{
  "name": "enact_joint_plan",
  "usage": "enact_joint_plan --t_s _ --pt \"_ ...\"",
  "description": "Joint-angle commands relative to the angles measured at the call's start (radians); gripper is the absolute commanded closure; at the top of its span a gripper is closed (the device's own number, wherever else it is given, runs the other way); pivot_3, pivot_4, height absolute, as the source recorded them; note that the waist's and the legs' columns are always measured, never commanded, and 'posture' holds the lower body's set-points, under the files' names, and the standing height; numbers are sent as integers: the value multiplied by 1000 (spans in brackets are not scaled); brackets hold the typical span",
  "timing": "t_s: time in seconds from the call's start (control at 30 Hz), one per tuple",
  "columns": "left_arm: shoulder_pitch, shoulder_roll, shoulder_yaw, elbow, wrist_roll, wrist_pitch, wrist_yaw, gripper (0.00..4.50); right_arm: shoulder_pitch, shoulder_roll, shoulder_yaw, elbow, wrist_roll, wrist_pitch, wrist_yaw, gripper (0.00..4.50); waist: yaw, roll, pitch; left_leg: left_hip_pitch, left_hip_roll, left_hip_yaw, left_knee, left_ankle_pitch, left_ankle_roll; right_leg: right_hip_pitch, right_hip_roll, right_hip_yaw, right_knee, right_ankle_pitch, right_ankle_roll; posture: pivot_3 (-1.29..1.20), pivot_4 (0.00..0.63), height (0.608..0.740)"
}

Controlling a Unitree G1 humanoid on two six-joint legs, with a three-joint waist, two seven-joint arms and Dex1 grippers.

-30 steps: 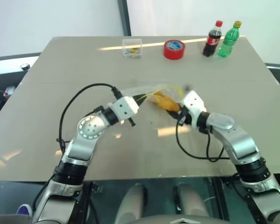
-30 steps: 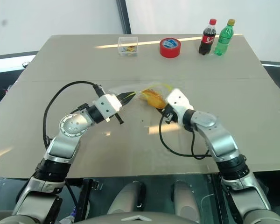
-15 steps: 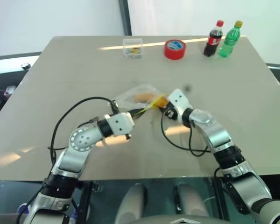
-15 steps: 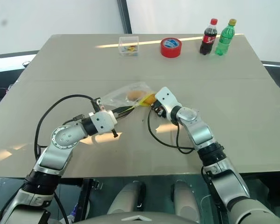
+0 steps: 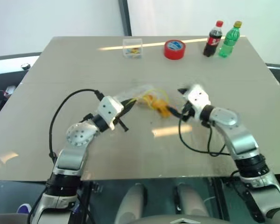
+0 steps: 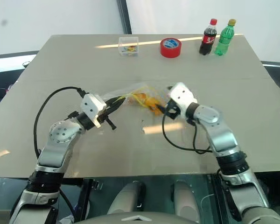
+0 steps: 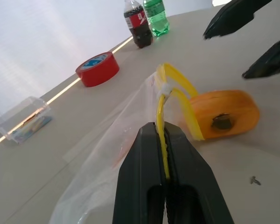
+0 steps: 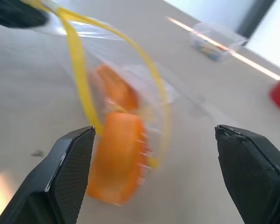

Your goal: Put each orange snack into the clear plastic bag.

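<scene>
The clear plastic bag lies mid-table, its yellow seal strip pinched in my shut left gripper, which reaches in from the left. One orange snack sits inside the bag. A second orange snack lies at the bag's mouth, inside the loop of the strip; how far in, I cannot tell. My right gripper hangs just right of that snack, open wide with nothing between its fingers.
At the table's far edge stand a small rigid clear box, a red tape roll, a cola bottle and a green bottle. Black cables loop from both wrists over the near table.
My right gripper opened, let go of the orange snack at the bag's mouth and drew back to the right. The left gripper stayed shut on the strip and shifted left with the bag.
</scene>
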Motion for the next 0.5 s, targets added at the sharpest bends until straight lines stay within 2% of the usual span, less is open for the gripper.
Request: enact_joint_plan --t_s 0.03,0.1,0.27,0.4,0.5 --pt "-25 -6 38 -26 -50 28 0 4500 33 -42 12 36 -77 -85 -18 316 -1 0 0 0 0 0 0 0 0 0 0 0 0 0 0 0 150 740" --pt "-30 7 28 -21 -36 7 -17 4500 56 -44 8 45 -75 -87 -14 316 -4 0 0 0 0 1 0 0 0 0 0 0 0 0 0 0 150 740" --pt "-7 29 -3 -32 10 -53 -56 4500 94 57 -54 -93 127 102 20 316 -6 0 0 0 2 2 0 0 0 0 1 2 0 0 0 0 150 740" --pt "12 33 -19 -43 29 -85 -64 4500 79 140 -11 -104 153 191 -13 316 -3 0 0 1 2 1 0 0 0 0 1 1 0 0 0 0 150 740" --pt "28 41 -23 -47 45 -112 -74 4500 49 197 20 -23 130 181 -42 316 -1 0 0 0 1 0 0 0 0 0 1 0 0 0 0 0 150 740"
